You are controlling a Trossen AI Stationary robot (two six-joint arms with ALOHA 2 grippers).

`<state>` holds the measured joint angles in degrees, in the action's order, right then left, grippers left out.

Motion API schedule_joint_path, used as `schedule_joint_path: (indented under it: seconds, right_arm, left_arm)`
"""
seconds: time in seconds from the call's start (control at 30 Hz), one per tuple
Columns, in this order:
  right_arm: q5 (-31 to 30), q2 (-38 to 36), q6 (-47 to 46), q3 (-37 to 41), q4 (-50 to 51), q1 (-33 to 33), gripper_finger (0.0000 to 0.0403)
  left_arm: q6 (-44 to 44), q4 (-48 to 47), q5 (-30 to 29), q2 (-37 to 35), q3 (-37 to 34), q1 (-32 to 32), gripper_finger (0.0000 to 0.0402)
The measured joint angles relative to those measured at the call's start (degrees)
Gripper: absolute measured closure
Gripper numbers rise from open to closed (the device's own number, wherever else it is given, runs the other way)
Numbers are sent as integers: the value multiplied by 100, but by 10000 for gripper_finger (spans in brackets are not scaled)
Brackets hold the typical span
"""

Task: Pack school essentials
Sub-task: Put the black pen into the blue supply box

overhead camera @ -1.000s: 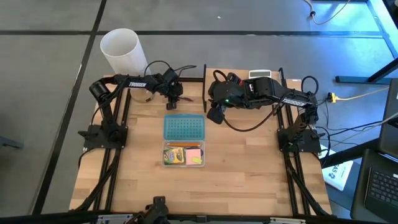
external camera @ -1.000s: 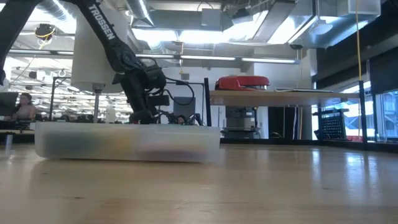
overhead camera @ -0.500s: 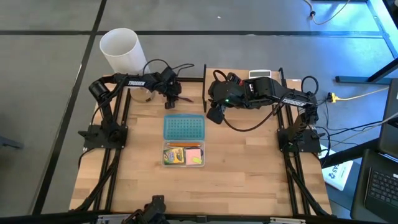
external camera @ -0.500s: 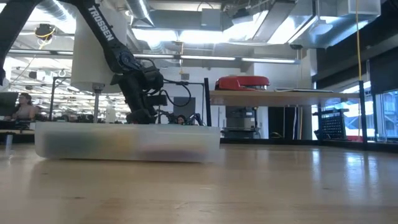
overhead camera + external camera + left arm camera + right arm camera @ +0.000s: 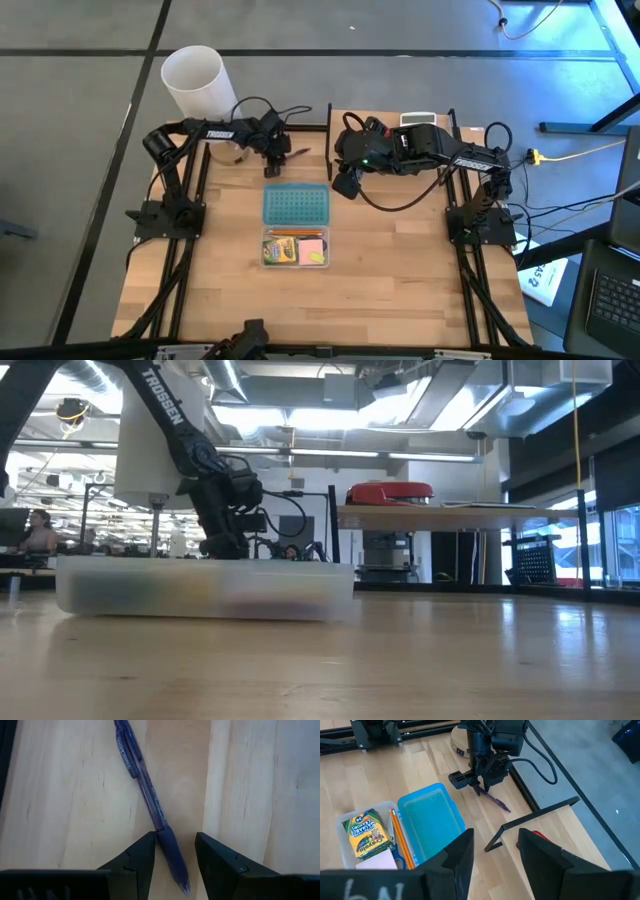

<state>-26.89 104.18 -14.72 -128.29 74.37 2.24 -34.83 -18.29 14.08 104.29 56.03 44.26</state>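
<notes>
Pale wooden table (image 5: 400,260), far edge: thin purple pen (image 5: 150,802) lying flat between released left fingers (image 5: 141,854), untouched. Probably light, stiff, slippery, prone to rolling; best pinched at the thicker grip section. Right gripper (image 5: 492,852) waiting nearby, parted, empty.

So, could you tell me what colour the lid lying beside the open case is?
The lid is translucent blue, clearest in the right wrist view.

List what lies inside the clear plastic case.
The clear case holds a crayon box, orange pencils and a pink sticky-note pad; anything beneath them is hidden.
</notes>
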Motion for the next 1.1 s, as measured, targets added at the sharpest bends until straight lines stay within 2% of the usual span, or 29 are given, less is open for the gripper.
schedule_joint_path:
  seconds: [0.2,0.6,1.1]
  right_arm:
    - [-1,0,2,0,0,0,247]
    - [1,0,0,0,2,0,247]
    - [1,0,0,0,2,0,247]
  left_arm:
    - [-4,-2,-313,-15,4,-54,266]
    - [-177,24,-340,-15,4,-85,270]
    - [-176,29,-327,-9,2,-87,367]
